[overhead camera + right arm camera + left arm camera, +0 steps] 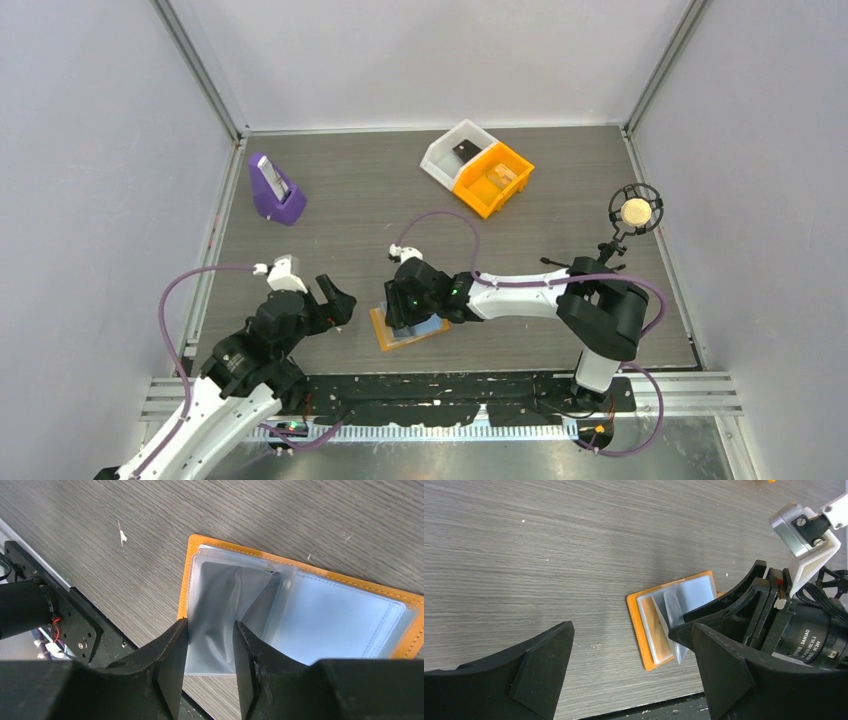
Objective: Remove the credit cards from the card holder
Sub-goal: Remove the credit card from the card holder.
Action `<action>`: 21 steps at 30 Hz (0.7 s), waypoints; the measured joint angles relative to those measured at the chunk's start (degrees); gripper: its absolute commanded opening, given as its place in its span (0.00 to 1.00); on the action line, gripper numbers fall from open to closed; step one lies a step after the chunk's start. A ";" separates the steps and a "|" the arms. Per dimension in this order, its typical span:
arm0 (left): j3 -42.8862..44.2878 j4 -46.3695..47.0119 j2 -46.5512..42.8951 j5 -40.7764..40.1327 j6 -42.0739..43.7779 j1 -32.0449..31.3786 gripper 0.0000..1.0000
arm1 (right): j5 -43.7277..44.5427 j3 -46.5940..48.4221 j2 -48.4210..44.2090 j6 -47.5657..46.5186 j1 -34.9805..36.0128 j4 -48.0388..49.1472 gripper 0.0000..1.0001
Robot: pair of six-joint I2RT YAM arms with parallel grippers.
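Note:
The orange card holder (382,335) lies open flat near the table's front edge, its light blue clear sleeves facing up (340,625). A tan card (659,627) shows inside one sleeve. My right gripper (405,310) hangs right over the holder. Its jaws stand partly apart (211,630), and a raised, wrinkled clear sleeve (220,605) fills the gap between them. Whether that sleeve is pinched does not show. My left gripper (335,300) is open wide and empty (631,650), just left of the holder and above the table.
A purple stand (275,190) with a flat device sits at the back left. A white bin (455,150) and an orange bin (495,178) stand side by side at the back. A round device on a stalk (634,210) is at the right.

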 measured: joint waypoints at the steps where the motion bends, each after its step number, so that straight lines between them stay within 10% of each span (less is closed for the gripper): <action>1: -0.28 0.61 0.66 0.33 -0.13 0.00 0.90 | -0.46 -0.44 -0.11 0.17 -0.20 0.57 0.43; 21: -3.06 10.84 22.27 7.17 -4.48 0.00 0.46 | -8.46 -7.28 -1.62 3.17 -4.28 11.91 0.44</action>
